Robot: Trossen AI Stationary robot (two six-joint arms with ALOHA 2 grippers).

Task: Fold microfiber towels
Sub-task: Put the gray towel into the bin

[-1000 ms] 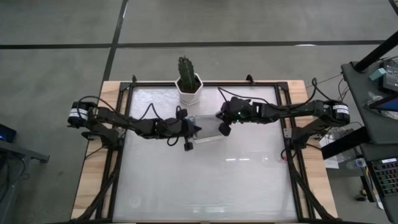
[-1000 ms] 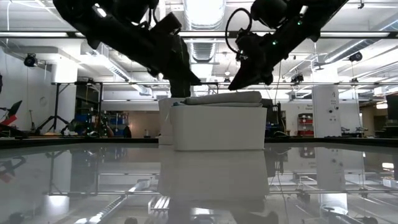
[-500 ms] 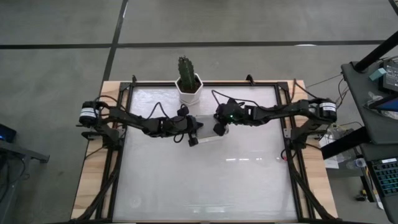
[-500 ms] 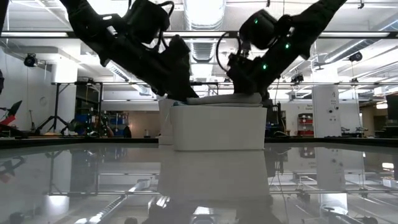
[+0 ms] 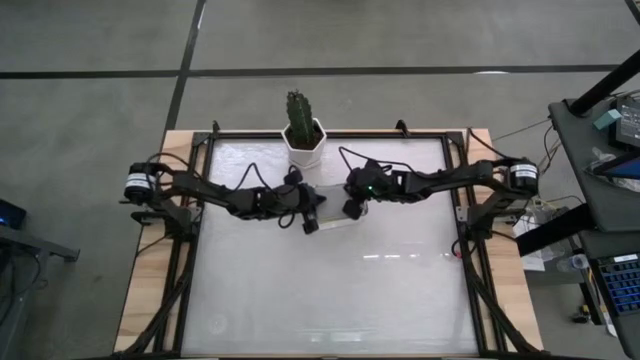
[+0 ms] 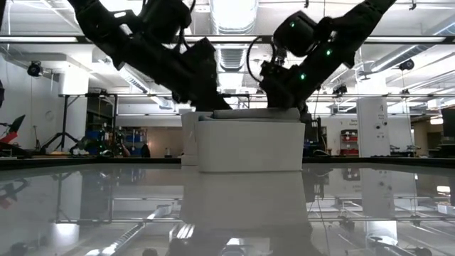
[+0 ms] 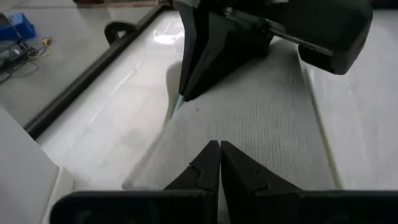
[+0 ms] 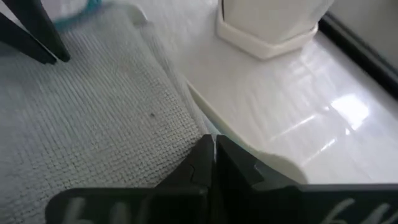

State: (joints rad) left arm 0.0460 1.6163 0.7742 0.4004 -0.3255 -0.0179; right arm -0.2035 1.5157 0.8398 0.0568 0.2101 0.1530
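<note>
Looking level across the glossy white table (image 6: 106, 206), the nearest item is the white tray (image 6: 249, 146), standing mid-table with a grey towel (image 6: 259, 112) lying on top of it.

1. Left gripper (image 5: 311, 212): the fingers are pressed together with nothing between them. The tips sit low over the grey towel's near-left portion, at the tray's left end. In the left wrist view the joined fingers (image 7: 211, 163) point onto the ribbed grey cloth (image 7: 261, 118).

2. Right gripper (image 5: 353, 206): the fingers are likewise together and grip nothing. The tips rest at the towel's far edge, where the cloth meets the tray rim. In the right wrist view the closed fingers (image 8: 208, 158) sit on that edge of the grey weave (image 8: 81, 118), with a sliver of teal cloth (image 8: 74, 12) showing past the towel's far corner.

3. Relative position: the two grippers face each other across the tray, just beside one another, both angled down onto the same towel.

4. Beyond the grippers: a white hexagonal pot (image 5: 303, 143) holding a cactus (image 5: 298, 112) stands at the table's far edge, just behind the tray.
</note>
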